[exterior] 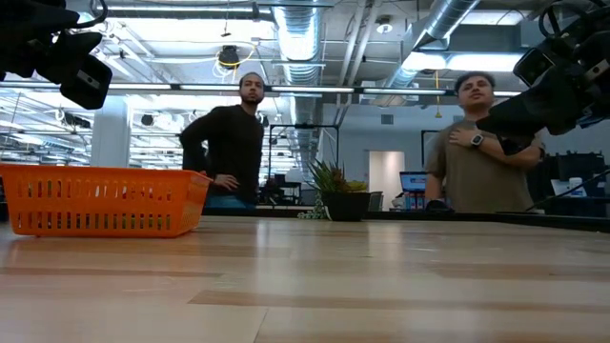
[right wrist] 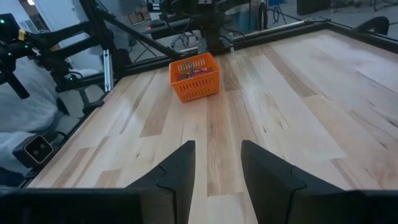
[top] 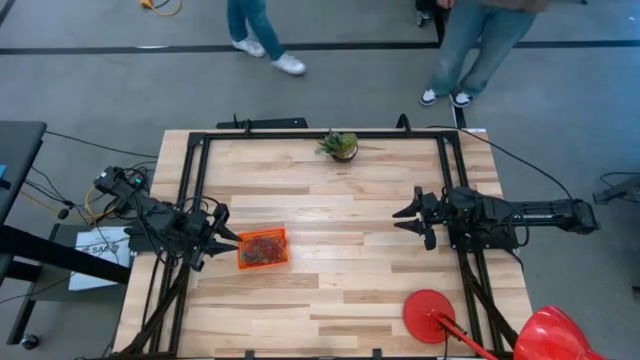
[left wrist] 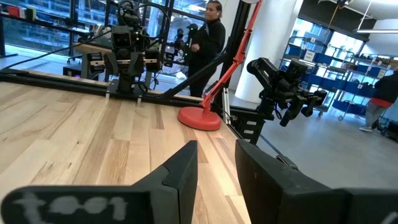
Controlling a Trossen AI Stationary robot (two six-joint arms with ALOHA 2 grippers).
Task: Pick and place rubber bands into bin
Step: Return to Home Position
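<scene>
The orange mesh bin (top: 262, 248) stands on the table left of centre, also seen in the low view (exterior: 100, 200) and the right wrist view (right wrist: 194, 78). The rubber bands (top: 263, 246) lie inside it as a tangle of red, green and yellow loops (right wrist: 191, 70). My left gripper (top: 228, 228) hovers open just left of the bin, above the table (left wrist: 214, 155). My right gripper (top: 400, 220) is open over the table's right half, pointing toward the bin (right wrist: 217, 152). Neither holds anything.
A small potted plant (top: 340, 146) stands at the table's far edge. A flat red round disc (top: 430, 315) with a red rod sits near the near right corner. Two people stand beyond the far edge (exterior: 233, 143) (exterior: 477, 143). Bare wood lies between the grippers.
</scene>
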